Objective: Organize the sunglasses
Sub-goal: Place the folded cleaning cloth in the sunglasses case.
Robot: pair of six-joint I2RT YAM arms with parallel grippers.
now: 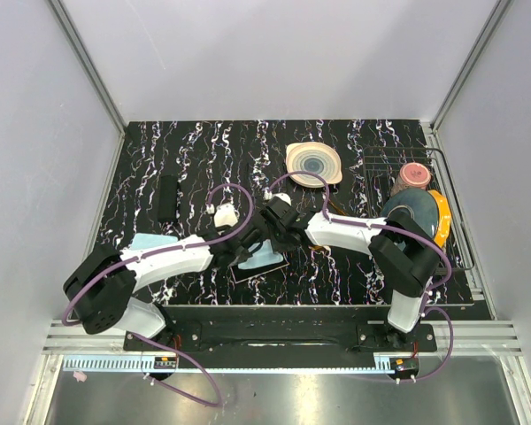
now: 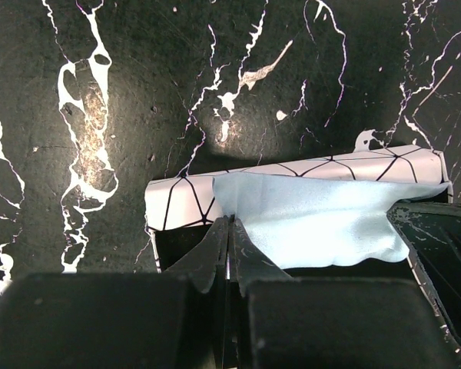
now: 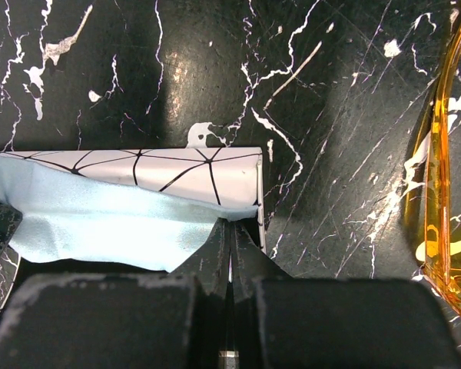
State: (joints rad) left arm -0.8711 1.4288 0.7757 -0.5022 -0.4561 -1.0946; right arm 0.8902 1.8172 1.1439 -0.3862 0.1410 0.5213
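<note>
Meeting at the centre of the overhead frame, the 2 arms hold their grippers low over a white case (image 2: 330,169) printed with black lines. It lies on the black marbled table (image 2: 138,77) with a pale blue cloth (image 2: 315,219) draped across it. The left gripper (image 2: 229,231) has its fingers pressed together, tips at the cloth's left edge, lower centre of its wrist view. The right gripper (image 3: 230,234) is likewise closed, tips at the case's right end beside the cloth's corner. Whether either pinches the cloth cannot be told. The sunglasses (image 3: 446,254) lie on the table at the right edge of the right wrist view, near the case but apart from it, their amber lens partly cut off by the frame.
</note>
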